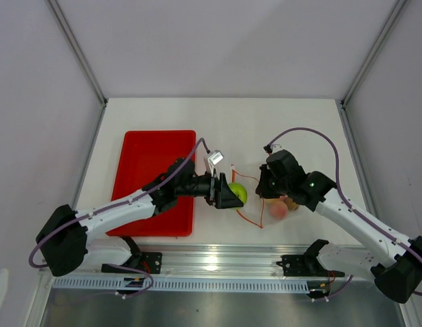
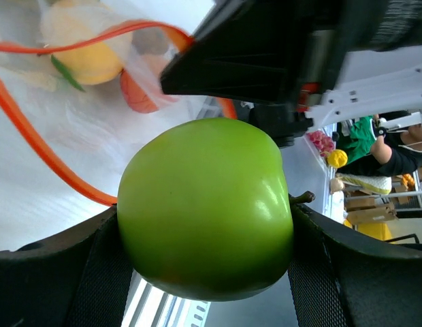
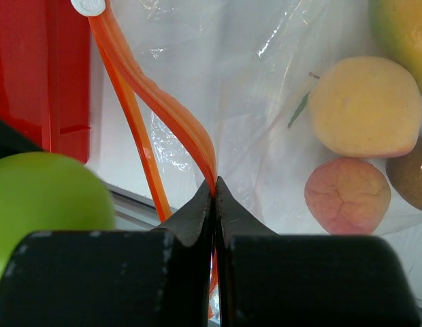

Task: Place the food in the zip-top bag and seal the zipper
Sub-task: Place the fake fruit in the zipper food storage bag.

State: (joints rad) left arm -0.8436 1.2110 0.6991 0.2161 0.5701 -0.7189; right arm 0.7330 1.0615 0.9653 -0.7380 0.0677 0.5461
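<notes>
Gripping the green apple (image 2: 205,211) at mid-frame is the left tool (image 1: 230,193); the right tool (image 3: 214,185) pinches the zipper (image 3: 163,109) of the bag (image 3: 265,102).

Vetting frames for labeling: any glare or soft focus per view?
Left wrist: green apple sharp, glints on its skin, fruit in the zip-top bag behind soft. Right wrist: film glare, black fingers blurred. Top external: even light, no harsh shadows.
</notes>
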